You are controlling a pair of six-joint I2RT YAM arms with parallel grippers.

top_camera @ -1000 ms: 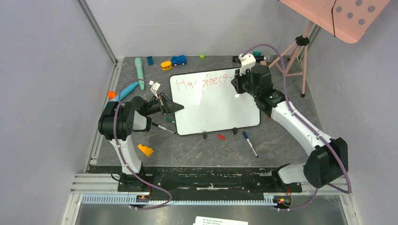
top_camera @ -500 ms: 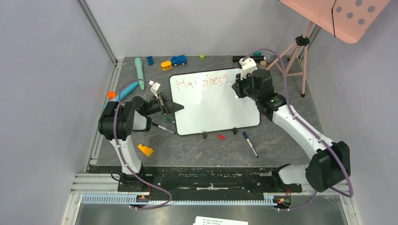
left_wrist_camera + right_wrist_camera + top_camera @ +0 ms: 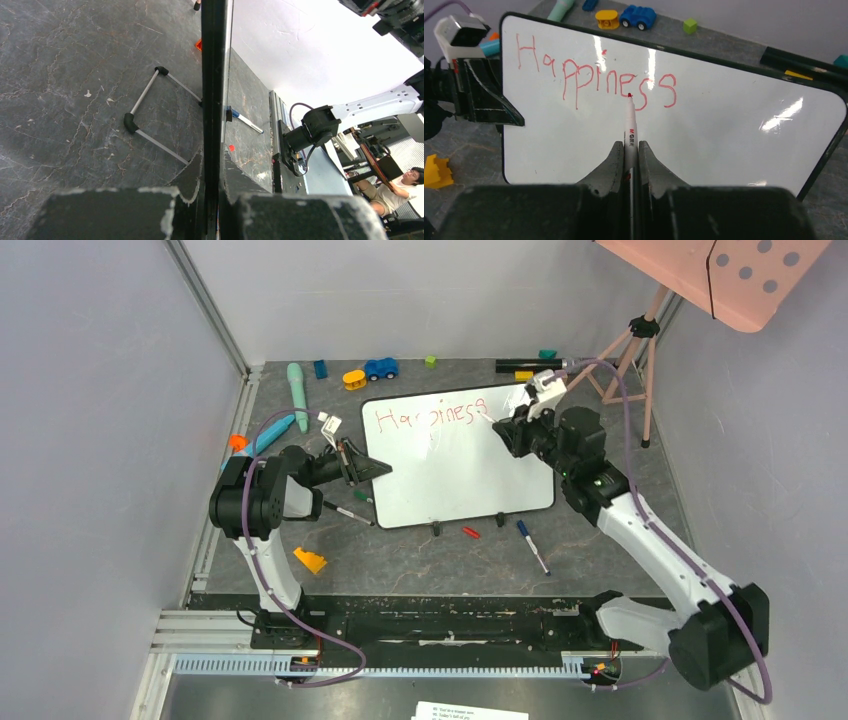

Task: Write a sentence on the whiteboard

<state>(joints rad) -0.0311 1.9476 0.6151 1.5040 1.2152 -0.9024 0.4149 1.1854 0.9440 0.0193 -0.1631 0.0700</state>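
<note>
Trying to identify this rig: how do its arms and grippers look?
Left arm and right arm: white link shells, black joint housings, a purple cable along each. Left gripper and right gripper: black wedge-shaped fingers, white camera block at the wrist.

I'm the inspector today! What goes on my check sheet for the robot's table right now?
Surface: dark marbled table, scuffed.
Job's things: whiteboard with the red word "Happiness" along its top; the rest is blank.
Clutter: toy car, green block and teal tube behind the board; loose pen and red cap in front; yellow wedge by the left arm.
Pincers: left pincer shut on the board's edge; right pincer shut on a marker, its tip by the last letters.
Cables: purple cables run along both arms.
Surroundings: gray walls; pink panel on a tripod.
</note>
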